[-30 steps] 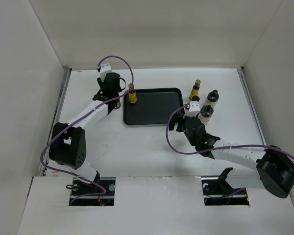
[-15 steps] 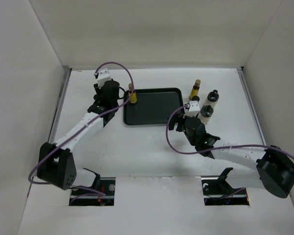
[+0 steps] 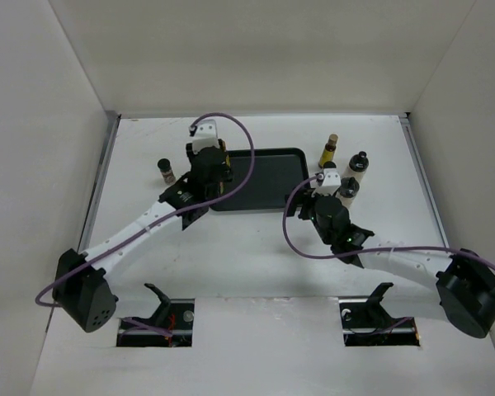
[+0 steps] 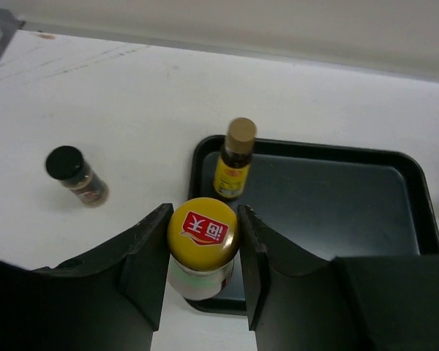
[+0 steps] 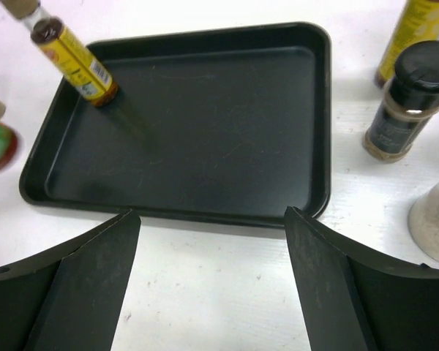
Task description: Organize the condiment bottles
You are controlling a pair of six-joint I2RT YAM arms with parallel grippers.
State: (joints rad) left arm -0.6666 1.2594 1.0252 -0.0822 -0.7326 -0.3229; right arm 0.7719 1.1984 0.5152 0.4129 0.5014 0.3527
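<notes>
A white table (image 3: 256,247) fills the floor of a plain white-walled enclosure (image 3: 256,49), with a raised strip along its left and right edges. A shallow black rectangular tray (image 3: 276,181) lies near the middle of the table, towards the back.

The left jaws are clamped on the cap end of a green bottle with a yellow cap and red label (image 4: 203,230). It is held clear above the tray's near-left corner. Just behind it, a slim yellow bottle with a brown cap (image 4: 233,164) stands upright inside the tray, in its back-left corner. A squat black-capped jar of brown powder (image 3: 165,169) stands alone on the table, left of the tray.

The right jaws stand wide apart and hold nothing, low over the table at the tray's right side. Beyond them, right of the tray, stand a slim amber bottle with a brown cap (image 3: 328,151) and two black-capped bottles (image 3: 359,162), the nearer one (image 3: 347,188) partly hidden by the right wrist. Purple cables (image 3: 231,132) loop over both arms.
</notes>
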